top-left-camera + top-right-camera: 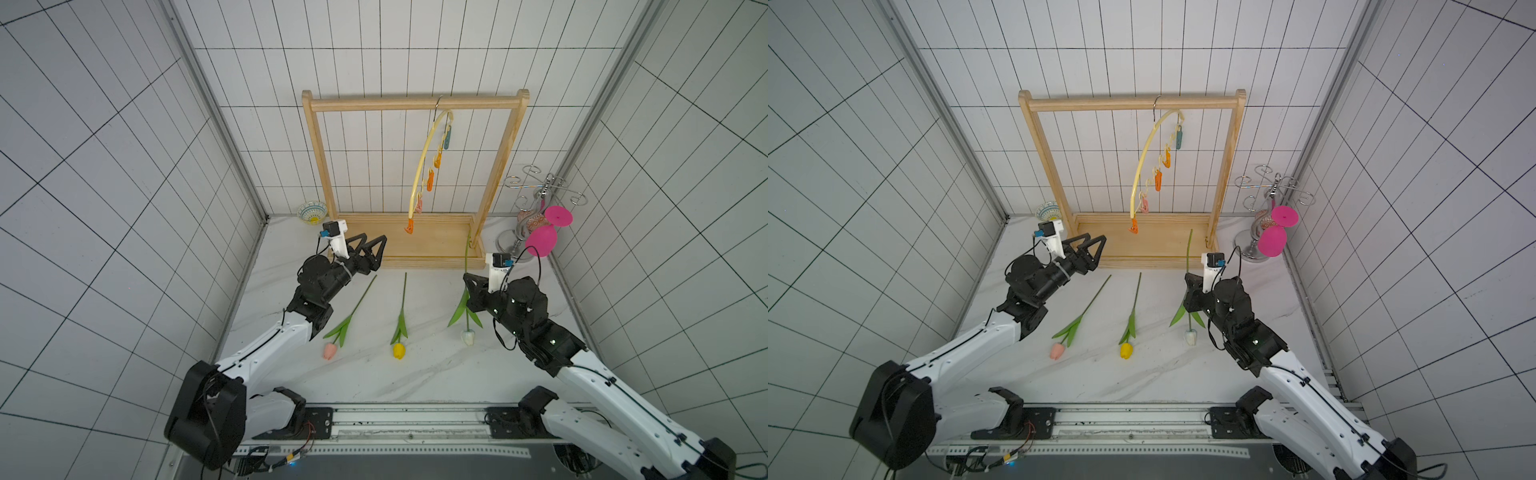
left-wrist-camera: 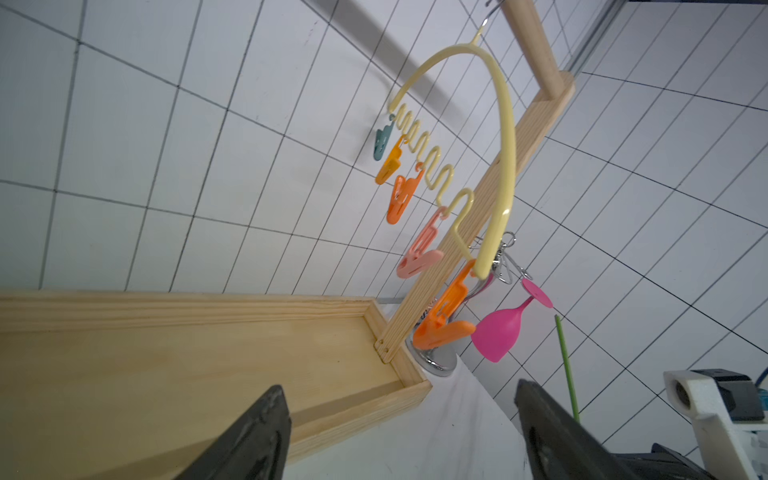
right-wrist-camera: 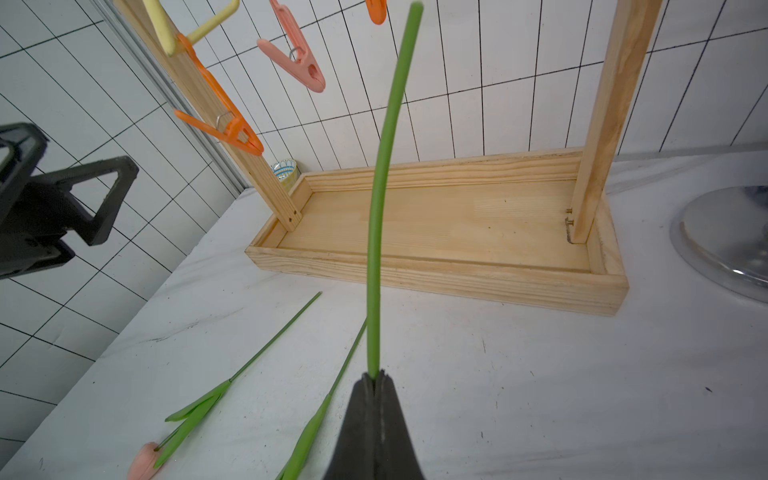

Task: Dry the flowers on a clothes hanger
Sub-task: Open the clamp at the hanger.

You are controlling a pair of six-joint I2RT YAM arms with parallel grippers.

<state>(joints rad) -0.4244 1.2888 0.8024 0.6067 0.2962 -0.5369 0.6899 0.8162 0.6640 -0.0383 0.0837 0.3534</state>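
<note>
Wooden rack [image 1: 374, 104] — matt, plastic clothes hanger [image 2: 508, 145], shiny metal stand [image 3: 723, 237]

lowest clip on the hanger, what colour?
Orange. The lowest clothespin on the clothes hanger shows best in the left wrist view.

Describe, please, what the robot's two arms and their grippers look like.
The left arm and right arm have white link shells with black joints and thin black cables clipped along them. The left gripper and right gripper are black, with hollow triangular fingers. A white camera mount with a blue-plugged black module sits at each wrist.
</note>
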